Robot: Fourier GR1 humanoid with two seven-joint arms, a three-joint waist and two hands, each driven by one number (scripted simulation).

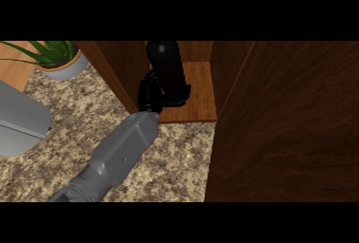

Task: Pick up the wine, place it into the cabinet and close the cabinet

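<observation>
Black robot hand (163,95), the left one by its forearm, was curled round the dark wine bottle (165,59), which stood on the wooden cabinet shelf (200,90). Cabinet door (288,123) stood open at right. Speckled bench (70,104) carried a potted plant (60,59).

We see our grey, smooth, faceted forearm (119,154) ending in a glossy black robot hand (157,97).

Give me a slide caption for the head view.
Hand curled round dark wine bottle inside the open wooden cabinet.
</observation>
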